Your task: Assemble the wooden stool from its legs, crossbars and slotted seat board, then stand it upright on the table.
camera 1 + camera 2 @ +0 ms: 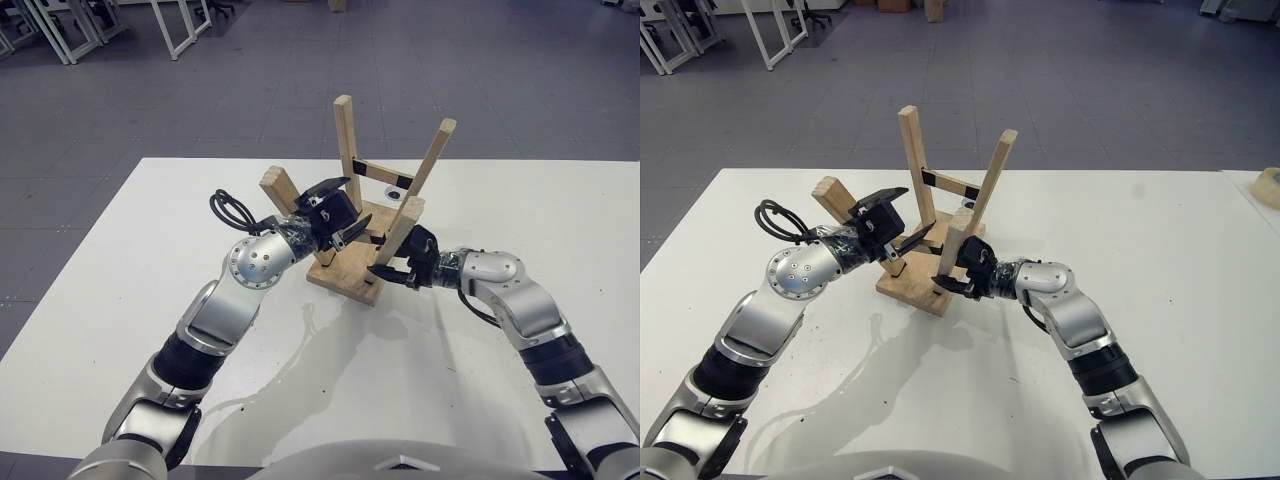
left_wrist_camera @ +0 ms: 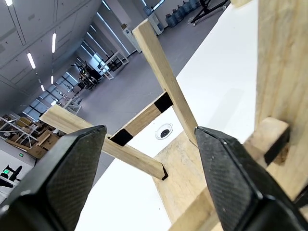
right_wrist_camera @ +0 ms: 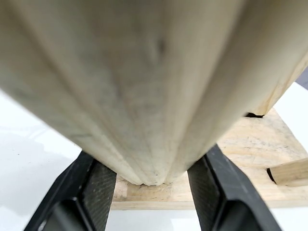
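The stool stands upside down on the white table (image 1: 150, 230), its seat board (image 1: 338, 272) flat on the table. Two long legs (image 1: 347, 140) (image 1: 432, 160) rise at the back, joined by a crossbar (image 1: 382, 174) with black bands. A short leg (image 1: 278, 190) sticks up at the left. My right gripper (image 1: 388, 270) is shut on the base of the front right leg (image 1: 402, 222); its fingers (image 3: 96, 192) hug the wood (image 3: 144, 86). My left gripper (image 1: 347, 212) hangs open just above the seat board, fingers (image 2: 62, 178) wide apart, nothing between them.
A small round object (image 2: 165, 131) lies on the table behind the stool. A roll of tan tape sits at the far right table edge. Bare table spreads to the left, right and front. Grey floor and white frames (image 1: 60, 25) lie beyond the far edge.
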